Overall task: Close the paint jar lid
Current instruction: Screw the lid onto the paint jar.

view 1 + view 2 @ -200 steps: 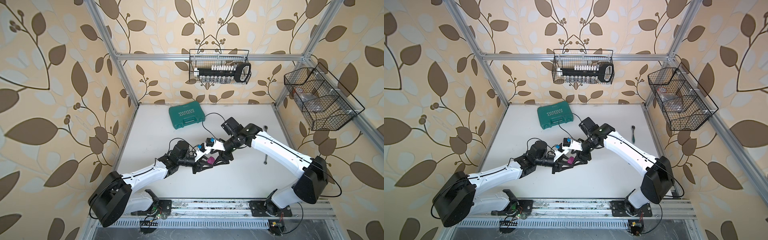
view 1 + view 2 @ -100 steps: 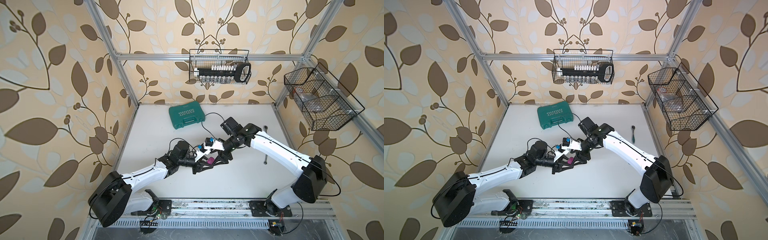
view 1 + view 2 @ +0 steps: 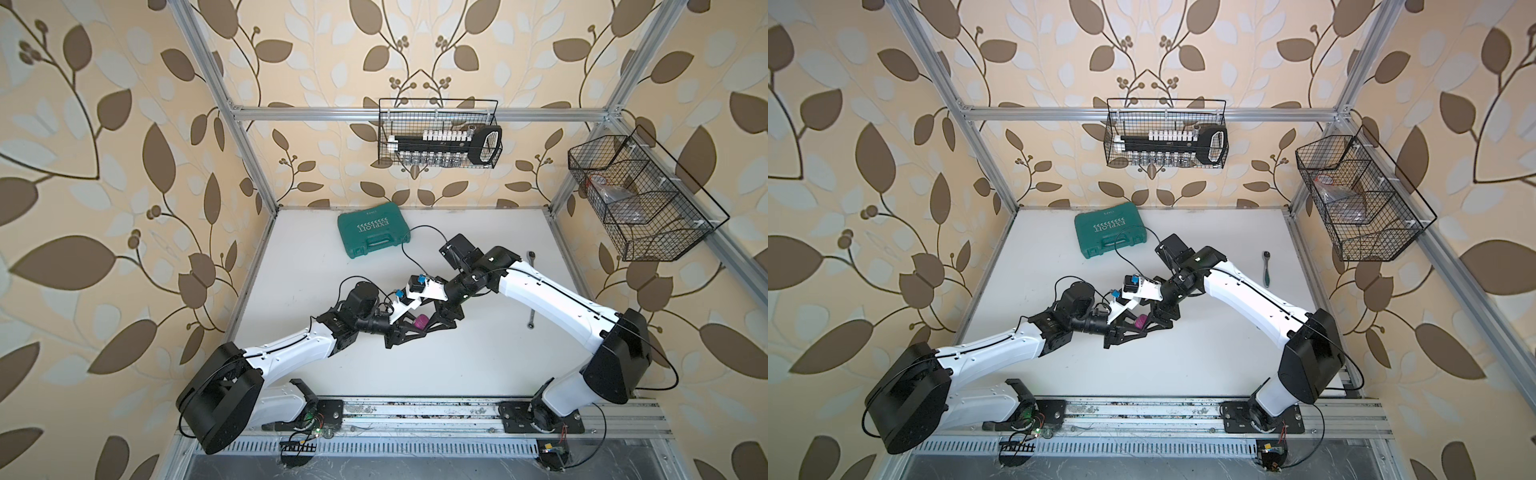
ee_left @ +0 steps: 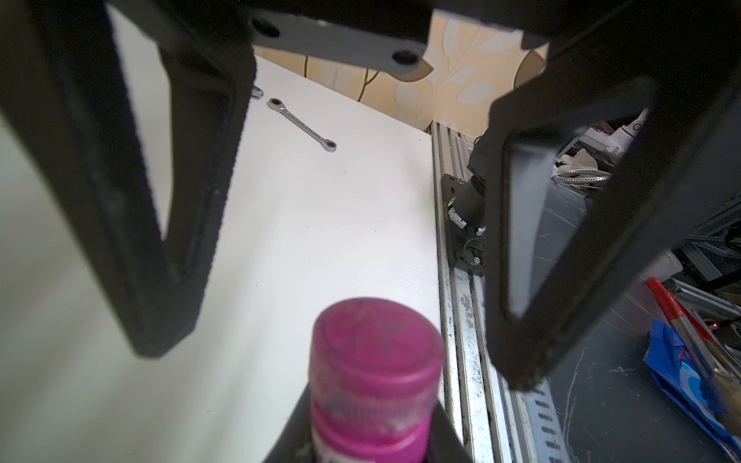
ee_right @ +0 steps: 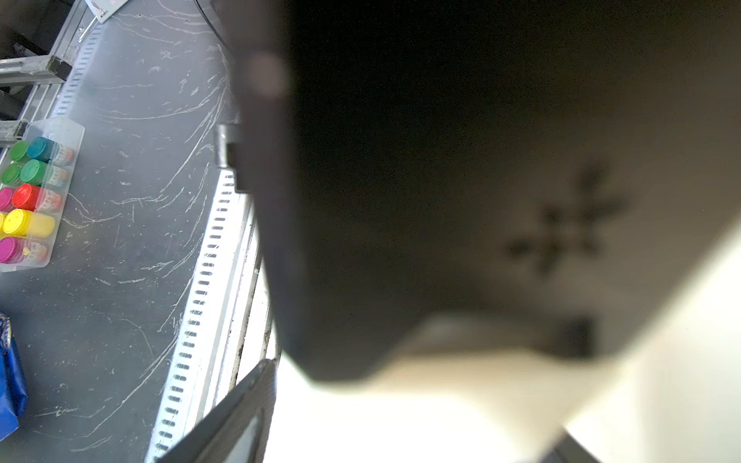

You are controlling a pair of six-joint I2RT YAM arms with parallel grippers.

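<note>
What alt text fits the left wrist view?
Small magenta plastic paint jar, flat round magenta lid on top, held in the left gripper. The black right gripper stands open around the lid, not touching; a steel wrench lies on the white table.

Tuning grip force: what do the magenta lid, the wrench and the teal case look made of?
The lid: likely plastic, matte magenta, scuffed with dark smears on top. The wrench: metal, bright silvery sheen. The teal case: probably moulded plastic, even colour, handle recess moulded in.
</note>
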